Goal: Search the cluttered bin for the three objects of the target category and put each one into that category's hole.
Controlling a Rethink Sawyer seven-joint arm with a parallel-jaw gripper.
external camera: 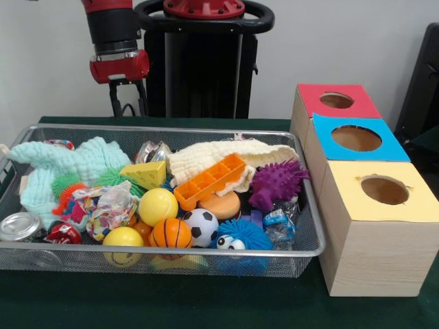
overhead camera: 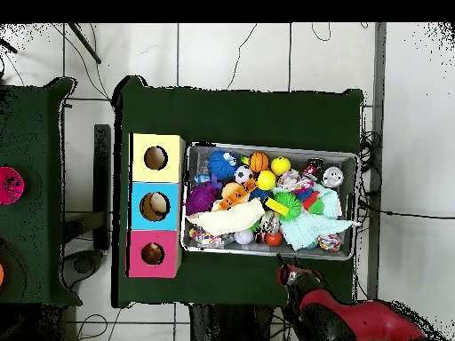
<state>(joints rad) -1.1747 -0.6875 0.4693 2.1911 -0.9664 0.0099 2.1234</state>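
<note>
The wire mesh bin [external camera: 164, 128] stands on the green table, full of clutter. In it are a yellow ball [external camera: 158, 205], a small basketball [external camera: 170, 233], a small soccer ball [external camera: 201, 225], a yellow smiley ball [external camera: 123, 238], a purple spiky toy [external camera: 276, 184], a blue fuzzy toy with eyes [external camera: 239, 236], an orange tray [external camera: 209, 180], a cheese wedge [external camera: 145, 174], cloths and cans. My gripper [external camera: 127, 99] hangs open and empty behind the bin's far left rim. In the overhead view it [overhead camera: 286, 266] is just outside the bin's [overhead camera: 267, 147] robot-side edge.
Three wooden boxes with round holes stand in a row right of the bin: red top [external camera: 336, 101], blue top [external camera: 357, 138], yellow top [external camera: 384, 190]. A mint cloth [external camera: 68, 164] and a cream cloth [external camera: 219, 154] cover part of the clutter. A second green table [overhead camera: 27, 195] stands beside this one.
</note>
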